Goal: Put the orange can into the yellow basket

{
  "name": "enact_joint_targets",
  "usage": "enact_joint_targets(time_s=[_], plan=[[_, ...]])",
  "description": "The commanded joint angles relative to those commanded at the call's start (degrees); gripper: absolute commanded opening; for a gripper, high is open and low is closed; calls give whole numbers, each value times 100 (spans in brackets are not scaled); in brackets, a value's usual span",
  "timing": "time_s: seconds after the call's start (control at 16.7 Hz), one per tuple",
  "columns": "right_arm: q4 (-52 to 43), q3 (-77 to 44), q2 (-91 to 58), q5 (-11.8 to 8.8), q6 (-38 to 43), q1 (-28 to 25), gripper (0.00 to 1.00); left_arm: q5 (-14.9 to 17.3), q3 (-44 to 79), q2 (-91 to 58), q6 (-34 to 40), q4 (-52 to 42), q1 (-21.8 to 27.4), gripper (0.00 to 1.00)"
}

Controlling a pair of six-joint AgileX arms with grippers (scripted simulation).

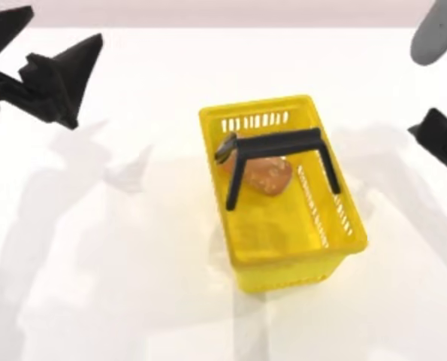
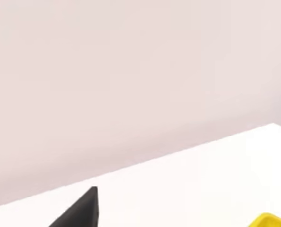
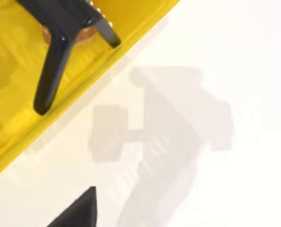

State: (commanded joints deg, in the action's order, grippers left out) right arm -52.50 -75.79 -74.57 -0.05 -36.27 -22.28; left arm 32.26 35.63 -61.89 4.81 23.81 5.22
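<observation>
Orange-brown cylindrical can (image 1: 268, 174) lay on its side inside bright yellow slotted plastic basket (image 1: 336, 248), under black folding handle (image 1: 279, 143), left gripper (image 1: 58, 79) and right gripper (image 1: 441, 139) well apart, jaw state cannot be told.

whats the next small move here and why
Probably none on the can: it already lies inside the basket, under the black handle. The left claw and right claw sit apart from it at the table's far corners, so parking there seems right.

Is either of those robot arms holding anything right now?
No, nothing is held. The orange can lies inside the yellow basket, under its black handle. The left gripper and right gripper are both away from it, near the table's far corners.
</observation>
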Motion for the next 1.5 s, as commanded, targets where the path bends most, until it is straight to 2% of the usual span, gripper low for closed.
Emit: enact_joint_targets(time_s=[0.36, 0.54, 0.66, 0.84, 1.2, 1.5], plan=[[-2206, -3616, -3449, 7, -1526, -936, 100, -1852, -2004, 3776, -178, -1412, -411, 100], [-3062, -4798, -4683, 16, -2080, -1271, 100, -2576, -2821, 5123, -318, -1936, -540, 100], [-3488, -5303, -5251, 22, -2342, -1428, 100, -2931, -3227, 5724, -403, -2184, -595, 100], [-3824, -5644, -5665, 28, -2540, -1546, 100, -3208, -3542, 6162, -476, -2369, -634, 100], [-3819, -5637, -5691, 28, -2554, -1533, 100, -3226, -3563, 6189, -481, -2381, -637, 100], [-3350, -5036, -5561, 27, -2551, -1555, 100, -3226, -3563, 6189, -481, -2381, -637, 100]])
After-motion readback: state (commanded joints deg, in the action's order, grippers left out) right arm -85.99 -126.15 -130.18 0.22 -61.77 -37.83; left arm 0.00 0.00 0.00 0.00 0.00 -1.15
